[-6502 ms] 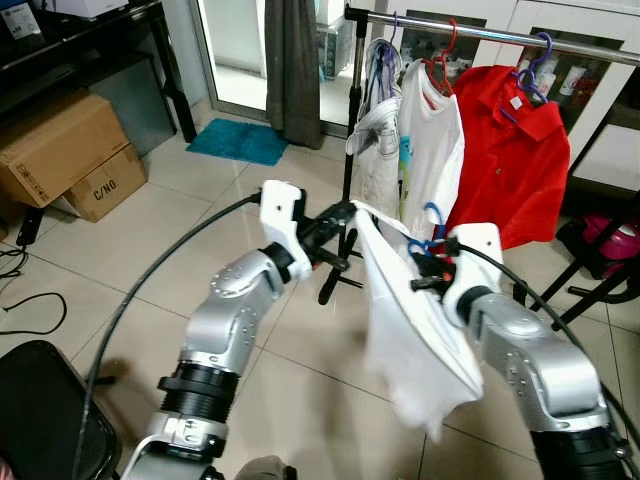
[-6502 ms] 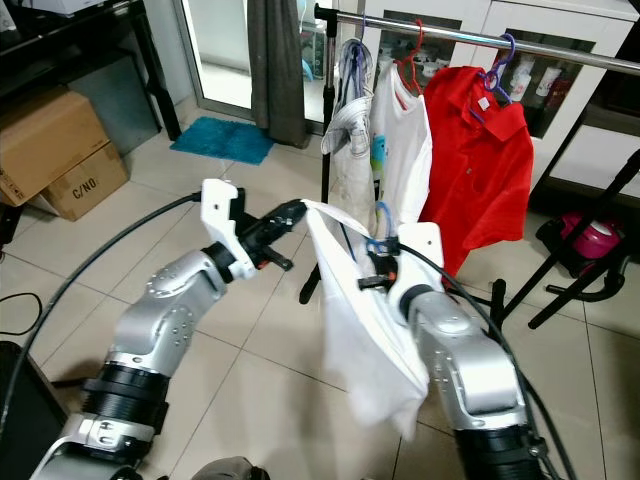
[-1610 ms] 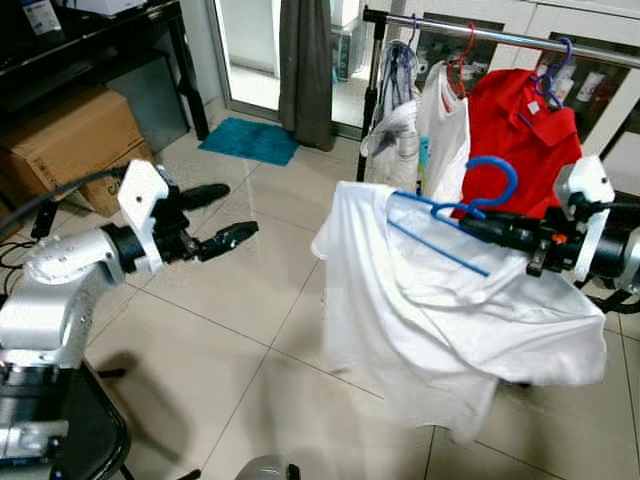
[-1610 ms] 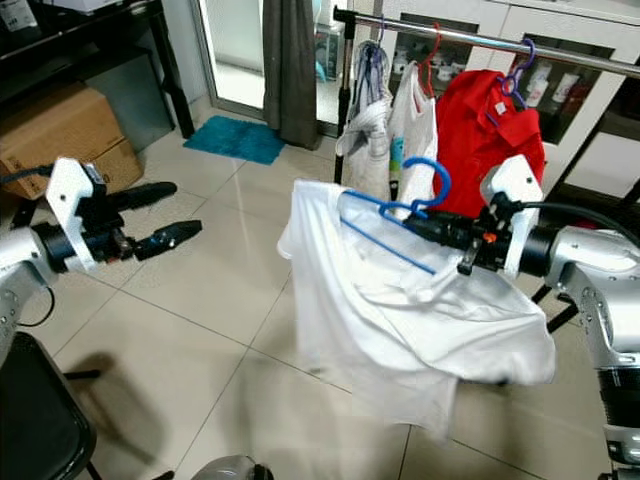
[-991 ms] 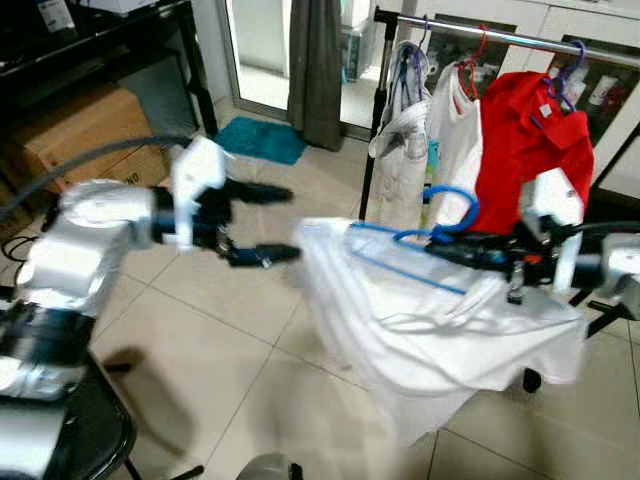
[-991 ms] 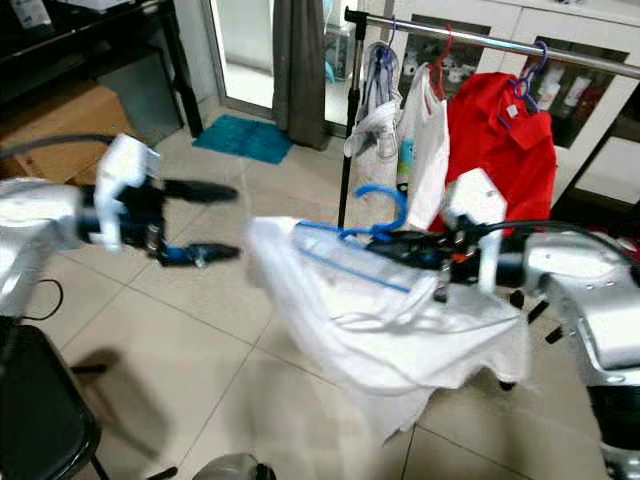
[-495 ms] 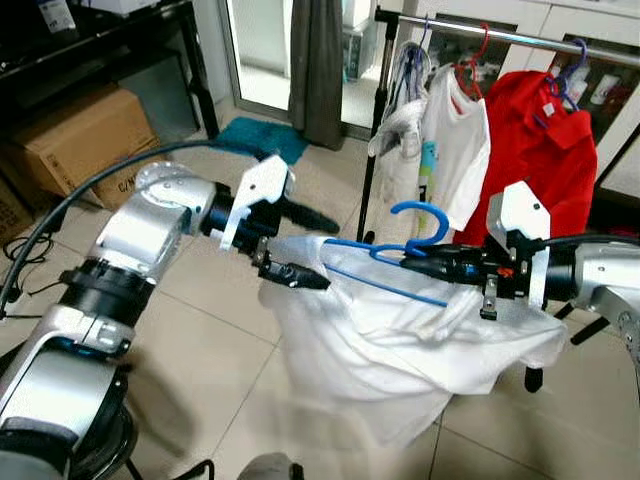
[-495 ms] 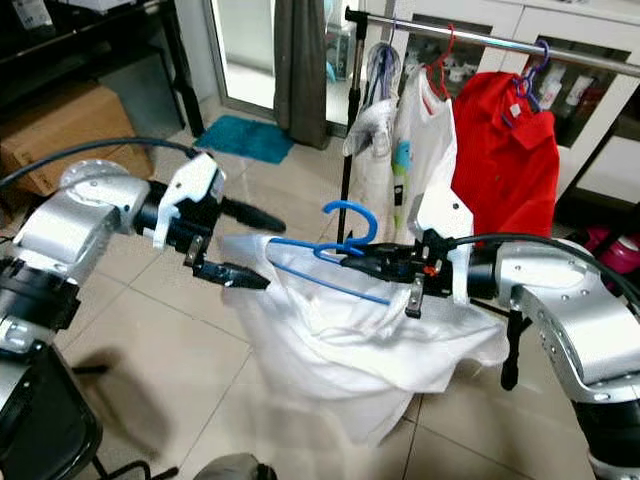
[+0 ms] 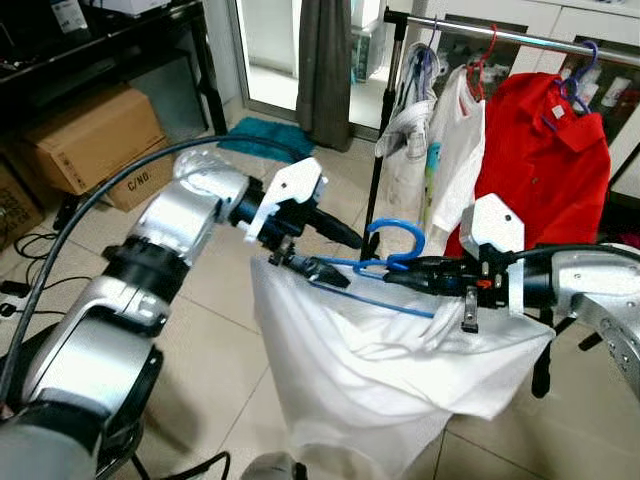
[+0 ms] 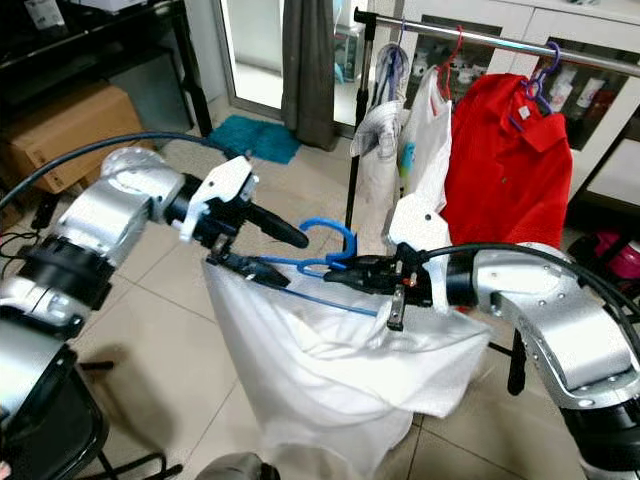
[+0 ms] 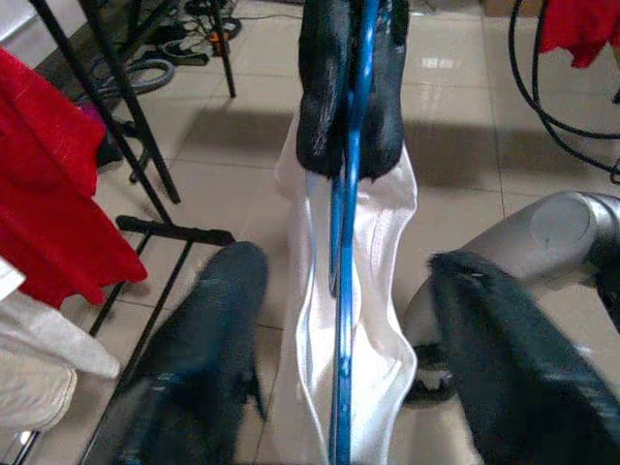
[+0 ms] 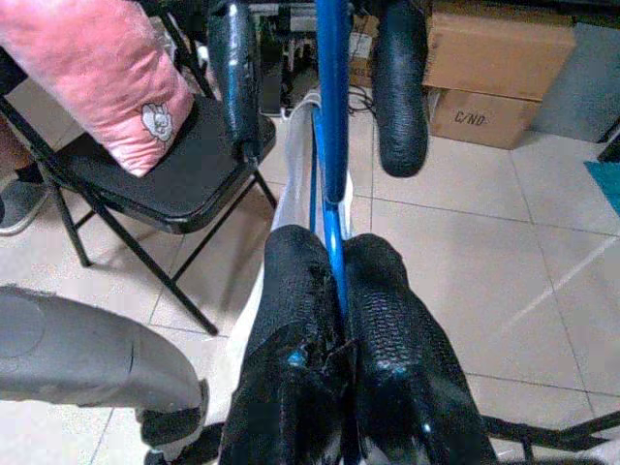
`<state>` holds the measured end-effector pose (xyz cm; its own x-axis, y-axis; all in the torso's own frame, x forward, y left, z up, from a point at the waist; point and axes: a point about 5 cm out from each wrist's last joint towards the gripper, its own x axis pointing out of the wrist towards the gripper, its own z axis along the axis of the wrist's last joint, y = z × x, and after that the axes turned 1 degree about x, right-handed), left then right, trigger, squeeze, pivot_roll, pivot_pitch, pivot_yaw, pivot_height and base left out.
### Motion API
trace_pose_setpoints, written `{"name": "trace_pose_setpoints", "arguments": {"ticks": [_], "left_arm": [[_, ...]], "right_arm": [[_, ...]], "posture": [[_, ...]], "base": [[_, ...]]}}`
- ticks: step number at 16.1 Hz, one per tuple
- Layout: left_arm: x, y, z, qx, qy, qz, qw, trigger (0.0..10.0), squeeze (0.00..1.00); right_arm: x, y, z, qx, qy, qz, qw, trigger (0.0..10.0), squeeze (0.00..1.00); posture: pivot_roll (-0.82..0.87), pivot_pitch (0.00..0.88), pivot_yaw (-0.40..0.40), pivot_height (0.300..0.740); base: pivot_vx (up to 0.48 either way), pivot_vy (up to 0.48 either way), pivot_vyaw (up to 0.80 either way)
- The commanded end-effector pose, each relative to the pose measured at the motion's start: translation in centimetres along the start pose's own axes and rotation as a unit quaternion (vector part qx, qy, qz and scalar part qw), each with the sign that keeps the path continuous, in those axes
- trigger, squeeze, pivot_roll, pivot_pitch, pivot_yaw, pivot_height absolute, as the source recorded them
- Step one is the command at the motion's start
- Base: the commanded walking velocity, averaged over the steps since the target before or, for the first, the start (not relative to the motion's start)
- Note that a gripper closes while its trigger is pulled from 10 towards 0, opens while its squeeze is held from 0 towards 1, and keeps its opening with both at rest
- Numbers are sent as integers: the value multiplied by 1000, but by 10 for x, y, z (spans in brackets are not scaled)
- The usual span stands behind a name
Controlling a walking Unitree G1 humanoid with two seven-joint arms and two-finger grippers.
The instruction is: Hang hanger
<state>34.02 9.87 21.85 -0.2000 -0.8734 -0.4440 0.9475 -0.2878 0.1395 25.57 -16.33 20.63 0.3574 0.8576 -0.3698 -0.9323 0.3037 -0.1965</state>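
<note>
A long clothes rail (image 9: pixel 520 38) stands at the back with a red shirt (image 9: pixel 545 150) and a white shirt (image 9: pixel 452 150) on it. In front hangs a big white shirt (image 9: pixel 370 380), draped on a blue hanger (image 9: pixel 395 250) that the robot holds out in the air, well apart from the rail. The right gripper (image 9: pixel 400 272) is squeezed tight on the hanger, just under its hook. The left gripper (image 9: pixel 335 255) has its 2 fingers spread wide, 1 on each side of the hanger's end, and it does not pinch it yet. I think this is the carrying step: the shirt is on the hanger, but the hanger is not on the rail. Next, I think the robot needs to lift the hook high and drop it over a bare part of the rail.
</note>
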Motion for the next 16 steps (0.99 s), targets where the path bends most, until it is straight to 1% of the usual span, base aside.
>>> {"name": "trace_pose_setpoints", "arguments": {"ticks": [1,4,5,6,8,12,16], "left_arm": [[1,2,4,11,15,-7,1000,0,0],[12,3,0,16,26,-22,999,0,0],[13,2,-1,16,28,-23,999,0,0],[16,3,-3,20,37,-24,999,0,0],[21,6,-5,28,41,-9,999,0,0],[23,8,0,33,26,-11,999,0,0],[22,9,0,32,17,-10,999,0,0]], "right_arm": [[0,0,9,-17,-3,-2,1000,10000,0],[2,0,12,-19,-4,-5,1000,10000,0],[2,0,12,-19,-5,-5,1000,10000,0],[3,0,13,-19,-6,-6,1000,10000,0],[5,0,16,-21,-10,-5,1000,10000,0],[5,1,15,-20,-8,-7,1000,10000,0],[4,1,14,-19,-5,-10,1000,10000,0]], "posture": [[72,0,63,740],[70,0,66,740],[70,0,66,740],[71,0,67,740],[70,0,71,740],[67,0,75,740],[65,0,76,740]], "base": [[0,0,0],[0,0,0],[0,0,0],[0,0,0],[0,0,0],[0,0,0],[0,0,0]]}}
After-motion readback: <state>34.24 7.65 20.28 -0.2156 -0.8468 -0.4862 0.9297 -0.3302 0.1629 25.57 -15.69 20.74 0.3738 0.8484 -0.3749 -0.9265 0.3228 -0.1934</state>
